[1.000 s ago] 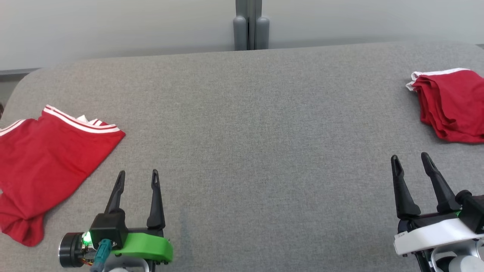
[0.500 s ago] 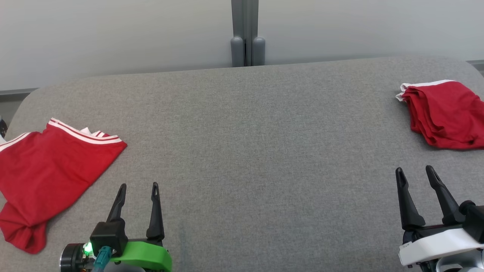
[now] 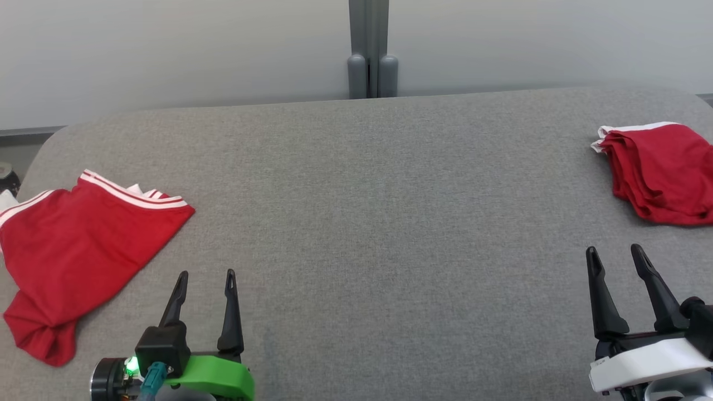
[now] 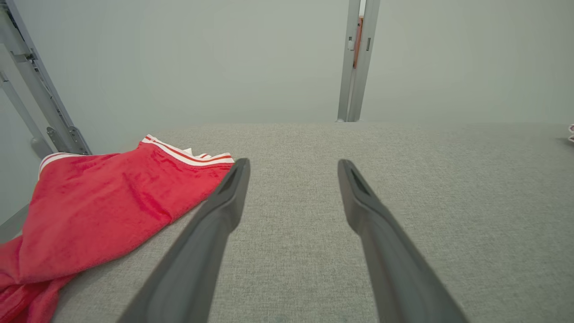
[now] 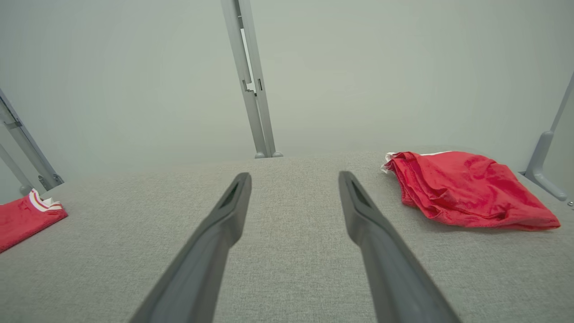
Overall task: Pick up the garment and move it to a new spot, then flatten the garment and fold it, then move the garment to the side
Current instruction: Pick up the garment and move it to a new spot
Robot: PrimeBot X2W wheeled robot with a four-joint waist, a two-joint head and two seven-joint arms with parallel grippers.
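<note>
A red garment with white striped trim [image 3: 78,239] lies loosely spread at the left edge of the grey table [image 3: 379,223]; it also appears in the left wrist view [image 4: 103,197] and the right wrist view [image 5: 22,217]. A second red garment [image 3: 663,172], bunched in folds, rests at the far right [image 5: 462,188]. My left gripper [image 3: 206,273] hovers open just right of the left garment, its fingers apart over bare cloth [image 4: 293,161]. Below the right garment, my right gripper [image 3: 614,248] is open too, with nothing between its fingers [image 5: 294,174].
A grey post [image 3: 372,50] rises behind the table's far edge, against a pale wall. Metal frame struts [image 4: 40,103] stand off the table's left side, and a grey bracket [image 5: 545,161] stands off its right. Between the two garments the table's surface is bare.
The head view has shifted, so more of the wall and the table's far edge shows. Neither garment has moved on the table, and both grippers stay open in the same places.
</note>
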